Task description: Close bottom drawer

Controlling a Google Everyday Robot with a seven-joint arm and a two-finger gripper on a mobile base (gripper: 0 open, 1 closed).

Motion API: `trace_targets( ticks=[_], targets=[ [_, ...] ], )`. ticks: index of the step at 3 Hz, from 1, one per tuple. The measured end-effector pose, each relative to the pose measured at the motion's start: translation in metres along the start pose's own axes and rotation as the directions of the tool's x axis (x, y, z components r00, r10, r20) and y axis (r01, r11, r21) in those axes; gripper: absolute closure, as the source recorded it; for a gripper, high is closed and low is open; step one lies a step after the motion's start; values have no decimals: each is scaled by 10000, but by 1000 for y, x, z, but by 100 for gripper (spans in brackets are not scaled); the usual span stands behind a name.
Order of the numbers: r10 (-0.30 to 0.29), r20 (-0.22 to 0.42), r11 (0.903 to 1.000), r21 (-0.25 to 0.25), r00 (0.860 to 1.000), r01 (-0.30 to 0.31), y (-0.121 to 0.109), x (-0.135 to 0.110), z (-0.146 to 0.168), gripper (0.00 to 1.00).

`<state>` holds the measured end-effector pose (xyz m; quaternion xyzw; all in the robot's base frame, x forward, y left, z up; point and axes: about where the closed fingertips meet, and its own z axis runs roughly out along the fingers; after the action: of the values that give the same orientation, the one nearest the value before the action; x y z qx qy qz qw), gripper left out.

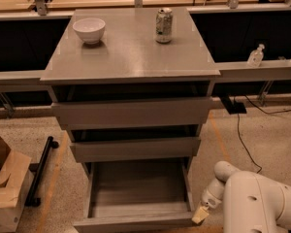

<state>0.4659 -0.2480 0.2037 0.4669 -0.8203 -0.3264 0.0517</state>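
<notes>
Sitting pulled well out at the bench's [136,57] base, the bottom drawer [138,198] was lowest of 3, front edge twd camera. Pincer [200,215] hung low at the bench's front-right, just beside the drawer's rt front corner; grip state couldn't be told. Bowl [89,29] & can [164,25] stood on the bench

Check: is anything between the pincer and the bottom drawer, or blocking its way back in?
Nothing visible. The pincer sits at the front right corner of the bottom drawer, nothing between them. The drawer box looks empty, and its path into the cabinet appears clear.
</notes>
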Motion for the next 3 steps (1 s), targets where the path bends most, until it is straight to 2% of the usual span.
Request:
trace_targets(
  ticks=[1, 2, 3],
  targets=[
    [0, -1, 10000, 0, 10000, 0, 0, 0, 0, 82],
    [0, -1, 10000, 0, 10000, 0, 0, 0, 0, 100],
    [0, -1, 10000, 1, 10000, 0, 0, 0, 0, 100]
  ],
)
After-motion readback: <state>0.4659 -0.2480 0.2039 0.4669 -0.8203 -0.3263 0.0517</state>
